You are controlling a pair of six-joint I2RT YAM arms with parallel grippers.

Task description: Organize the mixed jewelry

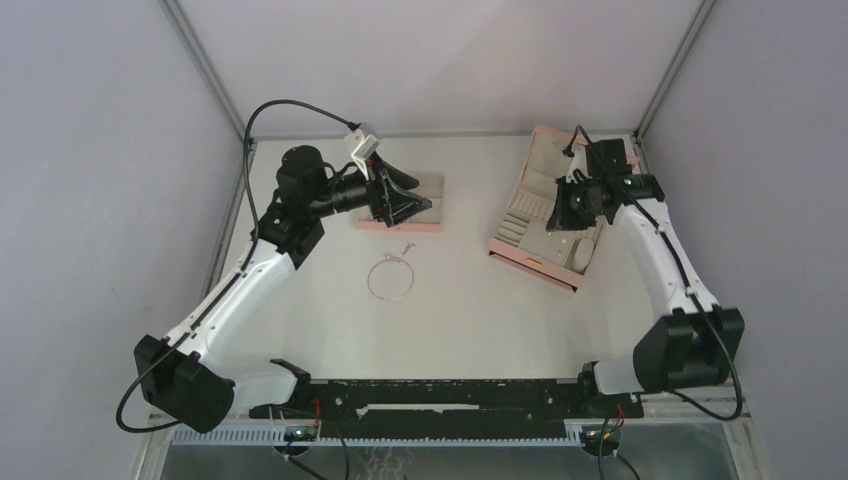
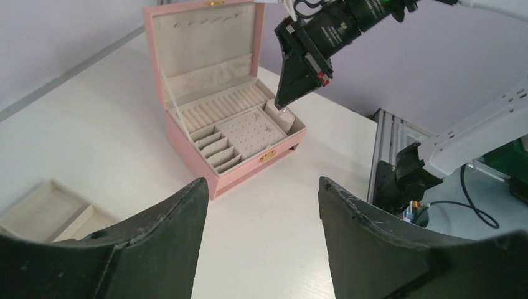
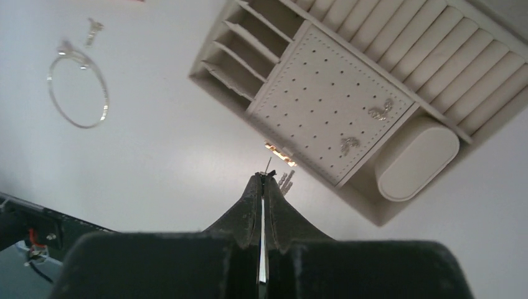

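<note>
The thin silver wire hoop [image 1: 390,278] lies on the table in front of the left arm; it also shows in the right wrist view [image 3: 78,93]. A tiny silver piece [image 1: 407,246] lies just beyond it [image 3: 93,28]. My right gripper [image 3: 263,177] is shut on a small silver stud [image 3: 286,181] and holds it over the open pink box [image 1: 545,215], near the box's front edge. Two silver studs [image 3: 380,112] sit on the box's perforated pad. My left gripper [image 2: 261,180] is open and empty, above the table by the pink compartment tray [image 1: 425,190].
The pink box [image 2: 224,124] stands open at the back right, its lid upright, with ring rolls, slots and an oval cup [image 3: 416,159]. The compartment tray [image 2: 56,212] lies at the back centre. Grey walls enclose the table on three sides.
</note>
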